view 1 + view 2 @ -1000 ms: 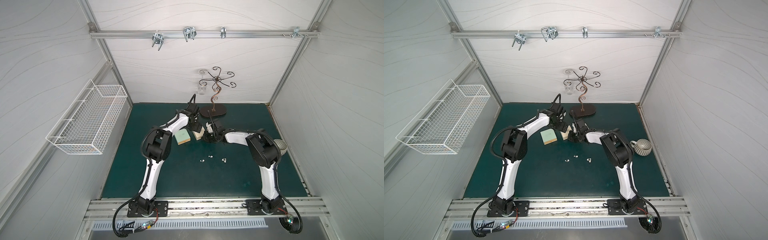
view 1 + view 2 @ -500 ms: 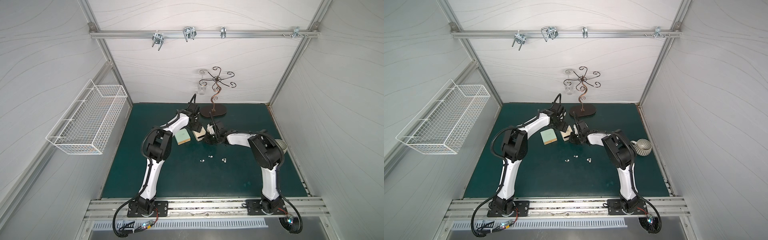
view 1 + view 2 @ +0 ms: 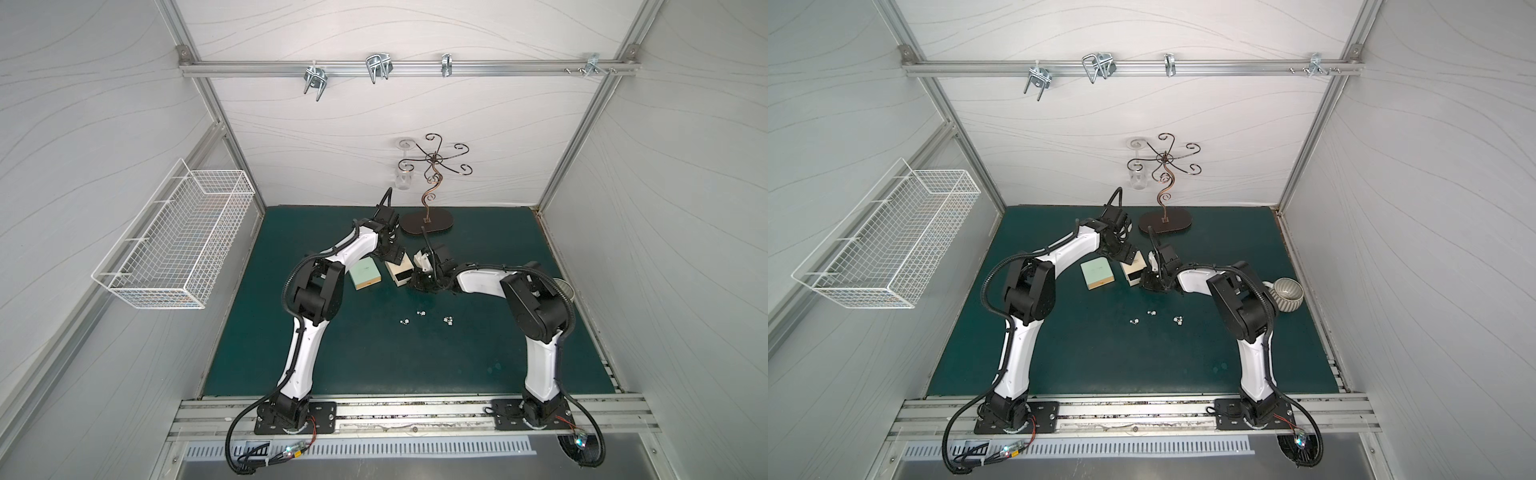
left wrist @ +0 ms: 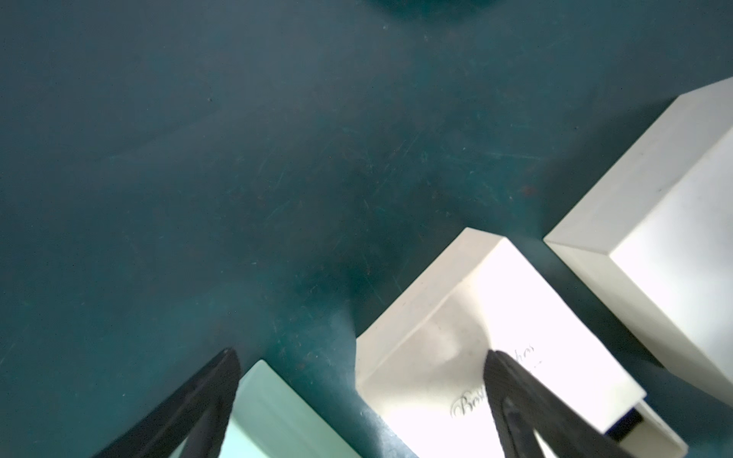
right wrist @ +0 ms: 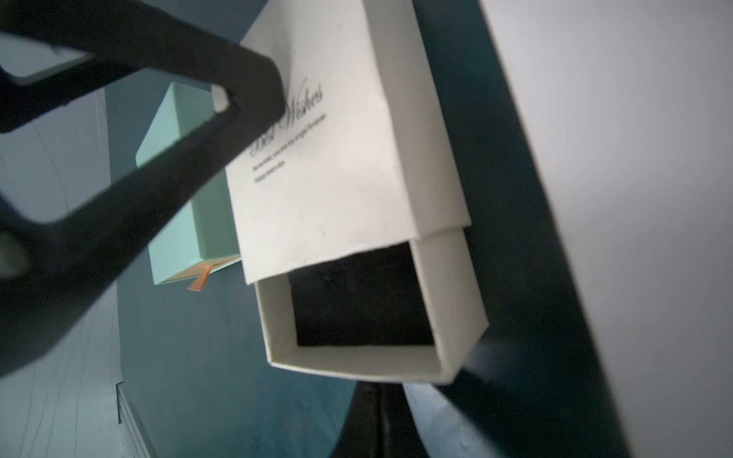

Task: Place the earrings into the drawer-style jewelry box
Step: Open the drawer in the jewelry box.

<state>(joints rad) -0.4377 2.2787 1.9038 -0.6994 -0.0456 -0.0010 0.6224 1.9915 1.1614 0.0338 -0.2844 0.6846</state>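
Observation:
The drawer-style jewelry box (image 3: 398, 272) (image 3: 1133, 272) is cream with script lettering. Its drawer (image 5: 357, 317) is slid partly out and shows a dark, empty inside. My left gripper (image 3: 395, 258) (image 4: 361, 357) stands open, one finger (image 4: 511, 392) on the box's sleeve and the other over a mint box (image 3: 365, 272) (image 4: 269, 416). At the drawer's front edge my right gripper (image 3: 413, 283) (image 5: 380, 400) is open; the drawer is between its fingers. Three tiny silvery earrings (image 3: 421, 312) (image 3: 1150, 312) lie on the green mat in front of the boxes.
A plain white box (image 4: 654, 238) (image 5: 634, 158) stands close beside the cream one. A brown jewelry stand (image 3: 427, 224) is at the back, with a glass (image 3: 402, 183) hanging on it. Also in view are a grey cup (image 3: 1285, 293) at the right and a wire basket (image 3: 178, 237) on the left wall.
My right gripper has drawn back slightly toward the front and the cream box's drawer stands a little further out. The left arm has barely moved.

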